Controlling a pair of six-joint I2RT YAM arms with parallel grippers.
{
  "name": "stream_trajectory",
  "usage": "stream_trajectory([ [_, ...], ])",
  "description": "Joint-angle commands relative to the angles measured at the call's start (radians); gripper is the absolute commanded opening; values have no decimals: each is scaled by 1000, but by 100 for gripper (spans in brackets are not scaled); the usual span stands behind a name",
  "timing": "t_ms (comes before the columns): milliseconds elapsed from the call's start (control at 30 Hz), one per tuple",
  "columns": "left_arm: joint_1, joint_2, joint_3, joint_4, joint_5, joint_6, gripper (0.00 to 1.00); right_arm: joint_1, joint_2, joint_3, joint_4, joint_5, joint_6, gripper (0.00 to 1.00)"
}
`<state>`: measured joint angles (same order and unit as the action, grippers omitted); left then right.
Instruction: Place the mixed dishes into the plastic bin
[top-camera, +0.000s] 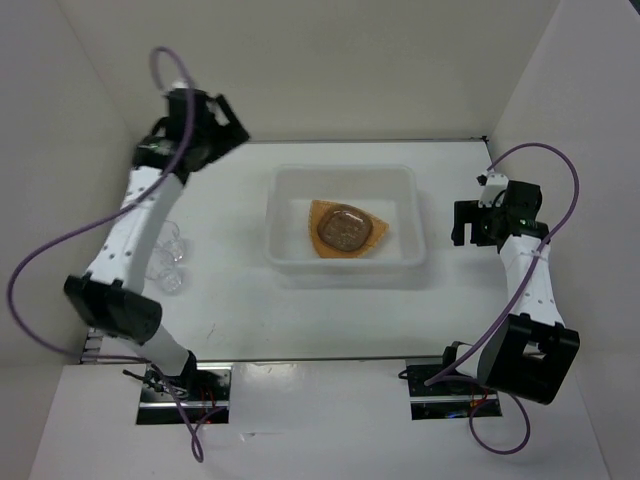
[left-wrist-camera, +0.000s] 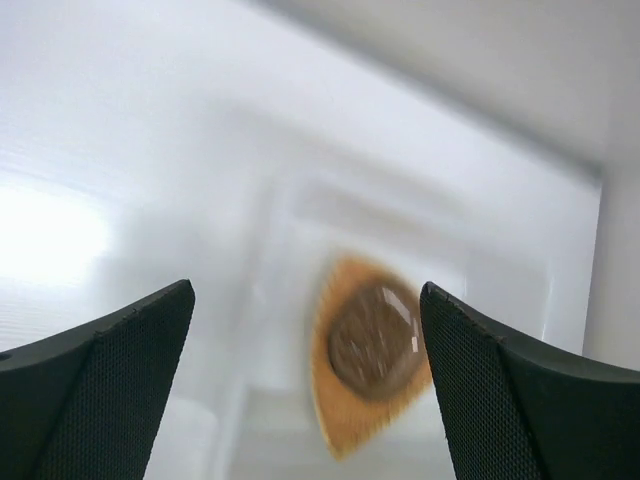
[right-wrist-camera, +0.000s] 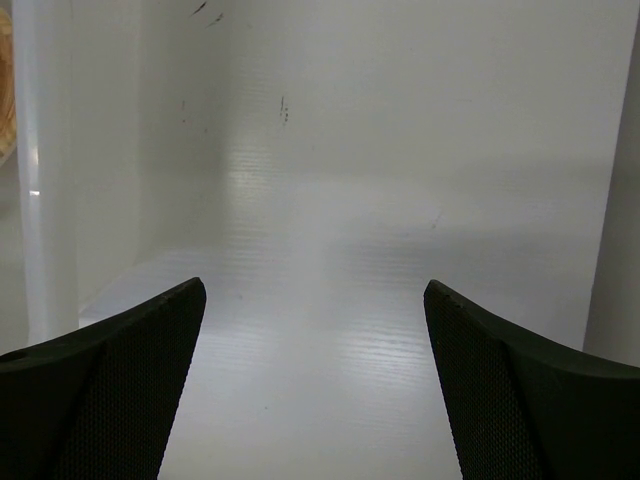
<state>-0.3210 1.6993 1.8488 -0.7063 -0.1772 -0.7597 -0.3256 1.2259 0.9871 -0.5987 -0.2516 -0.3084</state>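
The plastic bin (top-camera: 345, 180) sits mid-table. Inside it lies the tan-orange plate (top-camera: 326, 213) with a small round dark-brown dish (top-camera: 347, 229) on it. The left wrist view shows the plate (left-wrist-camera: 345, 420) and the dish (left-wrist-camera: 375, 340) blurred, between my open fingers. My left gripper (top-camera: 232, 124) is open and empty, raised at the far left, up and left of the bin. Small clear cups (top-camera: 172, 258) stand by the left arm, partly hidden by it. My right gripper (top-camera: 463, 223) is open and empty, just right of the bin; the bin's corner (right-wrist-camera: 45, 200) shows in the right wrist view.
White walls close in the table on the left, back and right. The left arm's purple cable loops out over the left side. A black seam (top-camera: 350, 141) runs along the table's back edge.
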Motion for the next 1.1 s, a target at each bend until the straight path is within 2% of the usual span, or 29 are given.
stream_trajectory([
  [0,155,-122,-57,-130,-81,51,100,-7,14,-8,19,-34,-9,94],
  [67,236,-135,-74,-185,-68,72,100,-7,23,-8,19,-44,-9,94],
  [133,289,-162,-153,-185,-41,95,98,-7,23,-8,19,-44,-9,94],
  [167,350,-171,-190,-185,-27,95,97,-7,23,-8,19,-54,-9,94],
  [233,408,-202,-322,-127,43,152,92,-7,23,-8,19,-54,-9,94],
  [267,459,-216,-364,-108,63,166,90,-7,23,-8,19,-54,-18,94],
  [300,479,-216,-399,-87,89,196,85,-7,23,-8,19,-54,-18,94],
  [367,513,-216,-468,-44,123,206,81,-7,32,-8,19,-54,-18,94],
  [500,550,-130,-496,-1,191,286,81,-7,32,-8,19,-63,-18,94],
  [800,559,14,-476,73,168,336,82,-7,32,-8,19,-63,-18,94],
  [967,559,75,-516,137,168,347,82,-7,32,-8,10,-63,-18,94],
  [1000,559,100,-516,137,168,358,79,-7,32,-8,10,-63,-27,94],
  [1067,559,111,-516,137,168,358,60,-7,32,-8,10,-63,-28,94],
])
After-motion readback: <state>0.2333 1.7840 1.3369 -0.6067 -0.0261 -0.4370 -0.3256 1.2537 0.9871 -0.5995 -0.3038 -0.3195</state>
